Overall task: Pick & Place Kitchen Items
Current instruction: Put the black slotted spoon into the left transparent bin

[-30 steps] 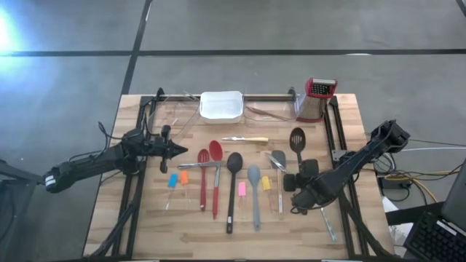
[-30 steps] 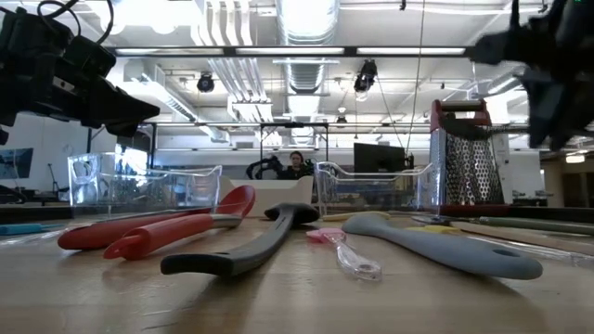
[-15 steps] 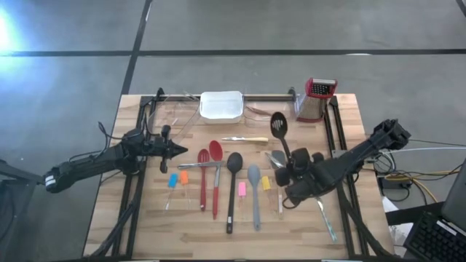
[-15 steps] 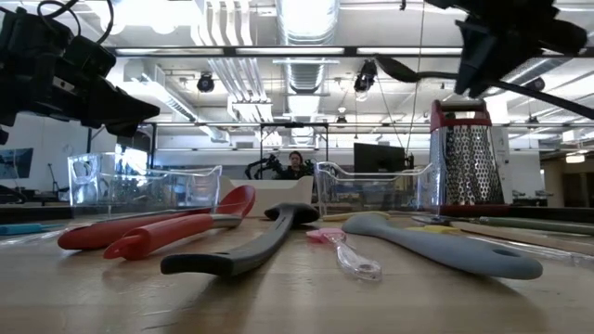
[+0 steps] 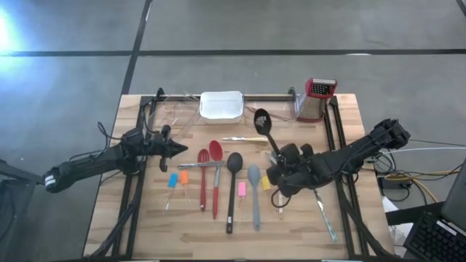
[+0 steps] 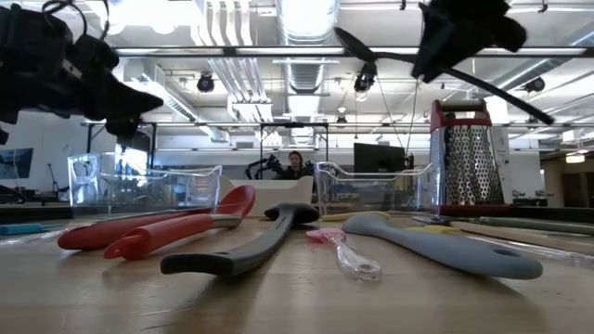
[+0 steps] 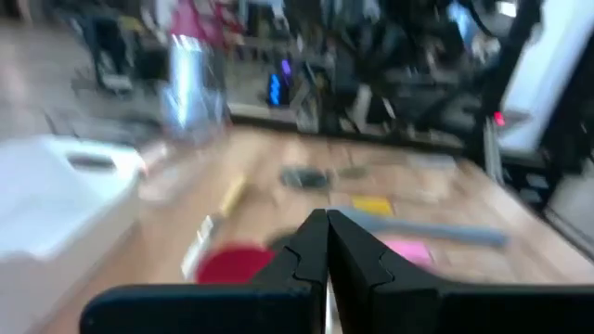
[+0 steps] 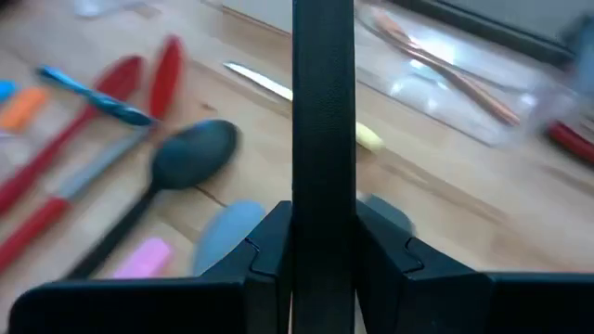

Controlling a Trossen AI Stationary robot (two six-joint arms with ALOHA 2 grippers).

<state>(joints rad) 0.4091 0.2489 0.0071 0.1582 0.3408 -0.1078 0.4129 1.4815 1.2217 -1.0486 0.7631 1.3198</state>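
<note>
— Above the middle-right of the table (image 5: 349, 109), what is the right gripper (image 5: 280, 175) carrying?

— A black slotted spoon (image 5: 265, 128). Its jaws are clenched on the handle, and the oval head with its slots points toward the far edge, near the white tray (image 5: 221, 106). From table height the spoon hangs well clear of the wood, a long dark bar slanting across the ceiling lights, with the gripper (image 6: 461, 28) around its middle. The wrist camera shows the flat black handle (image 8: 322, 139) running straight out between the two fingers (image 8: 269, 243).

— And the other arm?

— The left gripper (image 5: 178, 149) waits over the left side of the table, jaws pressed together and holding nothing.

— What lies below?

— A row of utensils on pale wooden planks: a red spoon (image 5: 215, 175) and a red spatula (image 5: 203, 178), a black spoon (image 5: 232, 185), a grey spoon (image 5: 254, 193), and a grey spatula partly hidden under the right arm. A thin knife (image 5: 244, 139) with a pale handle lies crosswise beyond them. Small clear-handled utensils lie among them, with blue (image 5: 173, 180), orange (image 5: 183, 177), pink (image 5: 242, 188) and yellow (image 5: 266, 183) heads.

— Anything else?

— A metal grater (image 5: 314, 98) with a red top stands at the far right corner. Beyond the table is a large room with exposed ceiling ducts and strip lights, and a person (image 6: 296, 164) seated far back.
</note>
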